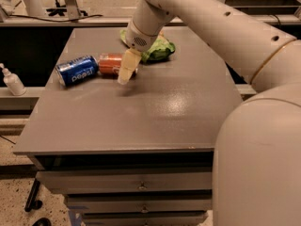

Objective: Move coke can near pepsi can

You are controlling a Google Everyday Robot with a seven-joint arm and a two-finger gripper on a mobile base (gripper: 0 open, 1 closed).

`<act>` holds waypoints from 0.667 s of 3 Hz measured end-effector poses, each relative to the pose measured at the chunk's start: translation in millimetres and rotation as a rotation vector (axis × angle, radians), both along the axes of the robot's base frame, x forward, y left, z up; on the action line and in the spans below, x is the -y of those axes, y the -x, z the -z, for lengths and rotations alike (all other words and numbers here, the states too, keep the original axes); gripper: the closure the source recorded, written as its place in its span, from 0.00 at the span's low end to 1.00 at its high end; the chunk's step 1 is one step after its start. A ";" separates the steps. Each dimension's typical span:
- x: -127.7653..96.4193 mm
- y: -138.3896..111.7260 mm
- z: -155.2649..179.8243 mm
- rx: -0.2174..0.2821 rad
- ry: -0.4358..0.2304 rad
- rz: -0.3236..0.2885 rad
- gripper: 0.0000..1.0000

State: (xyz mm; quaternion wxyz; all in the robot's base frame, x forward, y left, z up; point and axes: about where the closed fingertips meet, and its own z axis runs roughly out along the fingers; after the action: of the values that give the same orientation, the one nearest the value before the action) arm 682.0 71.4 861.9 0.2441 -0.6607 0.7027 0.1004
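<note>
**Releasing small red-orange metal coke can (108, 63) beside blue metal pepsi can (76, 70)**

Both lie on their sides at far left of grey flat-topped desk (141, 117), ends almost touching. Gripper (126, 72) comes down from above; jaws open at coke can's end away from pepsi can, w/ near finger across its front. Crumpled green snack bag (157, 50) sits just behind.

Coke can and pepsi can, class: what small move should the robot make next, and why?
Probably lift the gripper straight up and away. The coke can already lies on its side right beside the pepsi can, with the gripper at its other end.
</note>
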 end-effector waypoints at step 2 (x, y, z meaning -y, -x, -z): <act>13.5 4.9 -14.6 0.015 -0.064 0.014 0.00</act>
State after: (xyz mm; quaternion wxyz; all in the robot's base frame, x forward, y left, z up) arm 677.1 57.9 876.5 0.2711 -0.6482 0.7019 0.1164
